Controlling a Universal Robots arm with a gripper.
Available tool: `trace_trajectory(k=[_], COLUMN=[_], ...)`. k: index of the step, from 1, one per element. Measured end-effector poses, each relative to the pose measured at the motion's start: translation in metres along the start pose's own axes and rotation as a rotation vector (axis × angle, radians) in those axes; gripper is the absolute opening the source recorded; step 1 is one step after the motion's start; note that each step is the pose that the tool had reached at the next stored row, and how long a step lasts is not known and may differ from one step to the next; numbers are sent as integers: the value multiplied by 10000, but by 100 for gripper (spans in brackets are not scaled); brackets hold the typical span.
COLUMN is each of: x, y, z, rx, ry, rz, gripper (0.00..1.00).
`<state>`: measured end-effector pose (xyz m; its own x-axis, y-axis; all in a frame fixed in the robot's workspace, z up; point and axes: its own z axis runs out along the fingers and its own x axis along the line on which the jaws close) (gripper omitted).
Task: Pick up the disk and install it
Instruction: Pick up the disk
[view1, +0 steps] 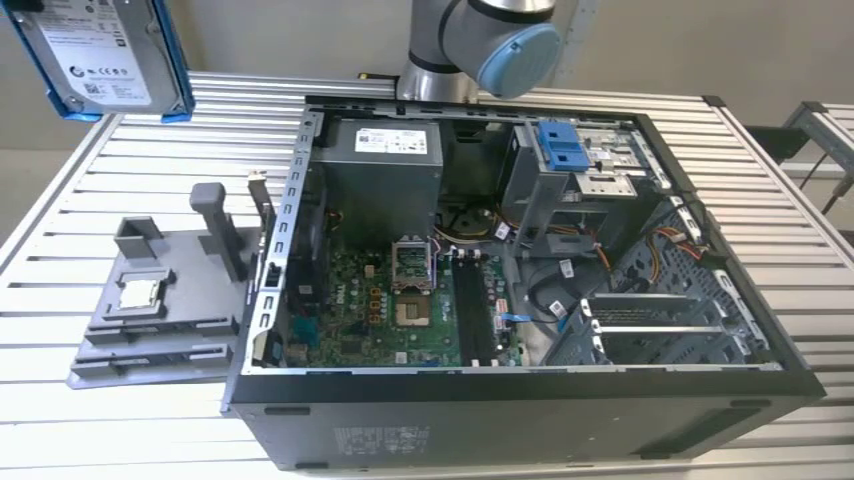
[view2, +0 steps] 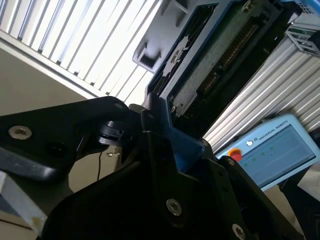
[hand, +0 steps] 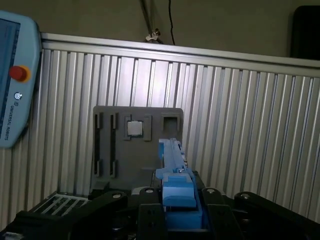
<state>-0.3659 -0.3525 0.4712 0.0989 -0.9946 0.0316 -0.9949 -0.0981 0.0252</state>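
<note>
The disk (view1: 107, 55), silver-grey with a white label and blue rails, hangs high in the air at the exterior view's far left, above the slatted table. In the first wrist view its blue rail edge (hand: 176, 175) stands up between the black fingers of my gripper (hand: 177, 212), which is shut on it. The second wrist view shows the disk's underside with a green circuit board (view2: 215, 55), with the gripper (view2: 167, 145) clamped on its blue-railed end.
An open computer case (view1: 534, 385) lies on the slatted table (view1: 107, 430), with a bright-blue latch piece (view1: 565, 145) at its drive bay. A grey fixture (view1: 160, 300) holding a processor chip (view1: 138, 293) sits beside the case. A teach pendant (hand: 15, 75) lies on the table.
</note>
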Motion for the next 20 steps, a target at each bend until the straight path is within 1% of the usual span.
trace_trajectory(k=[4, 9, 12, 20], x=[14, 29, 39, 78], y=[-130, -264, -352, -634], z=[-3, -6, -7, -14], rx=[3, 15, 22, 31], ry=[-25, -83, -102, -141], rz=[-107, -284, -386, -571], gripper=[0, 0, 0, 0])
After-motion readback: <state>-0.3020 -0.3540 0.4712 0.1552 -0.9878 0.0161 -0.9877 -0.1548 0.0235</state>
